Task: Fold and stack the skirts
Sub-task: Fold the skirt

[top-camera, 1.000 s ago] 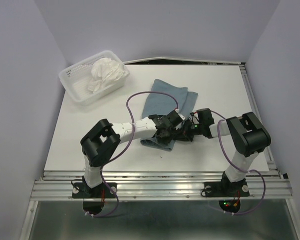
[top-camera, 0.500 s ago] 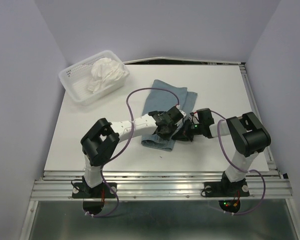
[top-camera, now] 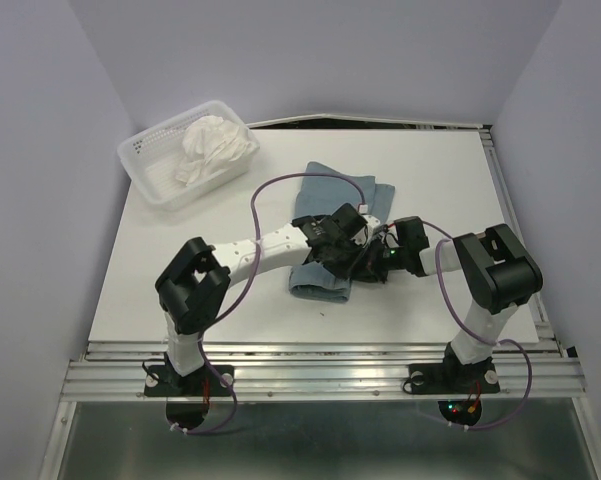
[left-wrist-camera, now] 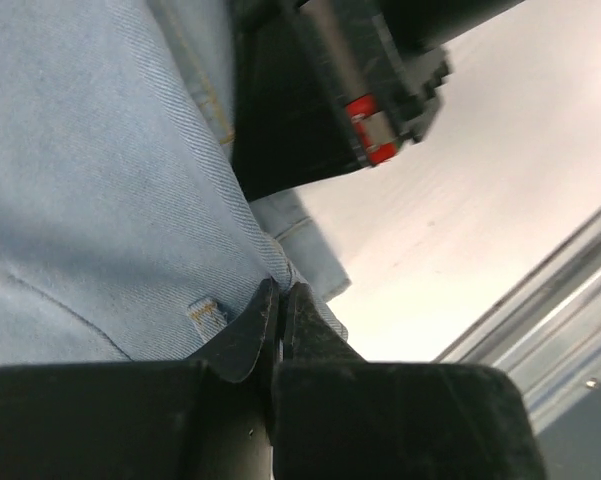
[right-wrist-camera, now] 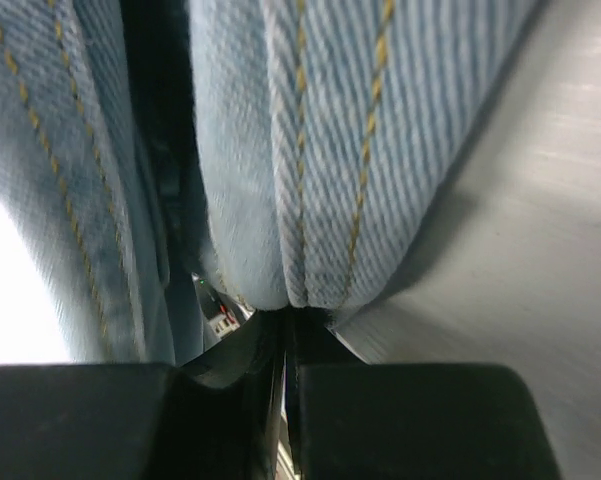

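- Two pinches on one hem: a two-handed fold in hand, by the look of it, with the 6 o'clock end of the blue-grey skirt (top-camera: 325, 205) due to travel toward 12 o'clock over the flat part.
- Left gripper (left-wrist-camera: 281, 305): pressed together on a doubled edge of the cloth, close by a small stitched loop, no gap visible between the fingers.
- Right gripper (right-wrist-camera: 285, 322): likewise clamped, nipping the stitched, folded hem right at the fingertips.
- Blue-grey skirt: middle of the table (top-camera: 440, 180), smooth at its 12 o'clock end, rumpled at its 6 o'clock end where the two grippers meet.
- White skirt (top-camera: 215, 145): heaped in the basket (top-camera: 142, 178) at 10 o'clock, well apart, untouched by either arm.
- To do the step well: raise both pinches at one height and one pace, hold the hem taut between them, sweep low toward 12 o'clock, and lay edge on edge before letting go.
- Worth watching: grippers just beside each other, so little hem held taut between them; probable sag at the outer corners and a crooked crease unless spread apart first.
- Pose, left arm: long reach from its base at 7 o'clock, forearm slanting toward 2 o'clock, wrist tipped down onto the cloth.
- Pose, right arm: folded tight, elbow out at 3 o'clock, forearm pointing back toward 9 o'clock, wrist low over the table.
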Robot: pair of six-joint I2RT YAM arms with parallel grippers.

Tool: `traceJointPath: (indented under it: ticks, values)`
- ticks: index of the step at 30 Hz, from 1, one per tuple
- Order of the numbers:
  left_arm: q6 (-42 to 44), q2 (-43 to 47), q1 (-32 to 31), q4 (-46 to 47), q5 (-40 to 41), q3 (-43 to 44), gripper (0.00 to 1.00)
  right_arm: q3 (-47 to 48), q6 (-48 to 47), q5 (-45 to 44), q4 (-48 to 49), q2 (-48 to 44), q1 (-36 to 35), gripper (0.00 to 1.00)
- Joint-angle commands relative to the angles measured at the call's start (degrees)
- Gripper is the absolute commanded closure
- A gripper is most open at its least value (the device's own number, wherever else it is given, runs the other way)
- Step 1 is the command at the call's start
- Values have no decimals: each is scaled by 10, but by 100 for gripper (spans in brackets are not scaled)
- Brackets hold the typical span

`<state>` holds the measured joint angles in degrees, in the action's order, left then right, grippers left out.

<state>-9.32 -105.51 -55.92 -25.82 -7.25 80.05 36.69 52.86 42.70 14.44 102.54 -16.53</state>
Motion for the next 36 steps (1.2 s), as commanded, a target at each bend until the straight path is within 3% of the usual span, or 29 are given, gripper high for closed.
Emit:
traceJointPath:
  ticks: [1,9,13,18,26,32,36]
  values:
    - [-33,7,-1,60,-94,24,100,-2,-2,-24,-10,-6,-4,93]
    - [-54,-83,27,73,-136,-1,100,4,-9,-26,-19,-21,-4,91]
    - [-62,-90,36,90,-158,-31,100,41,-67,-59,-123,-53,-4,82]
    - [-61,-76,66,96,-180,-55,100,118,-157,-162,-272,-82,6,82]
    - [-34,1,56,65,-146,-20,100,165,-185,-157,-271,-20,12,84]
    - [-9,18,54,36,-114,-45,100,173,-196,-160,-271,14,12,86]
    - [-8,-7,48,47,-135,-52,100,174,-183,-150,-262,9,12,85]
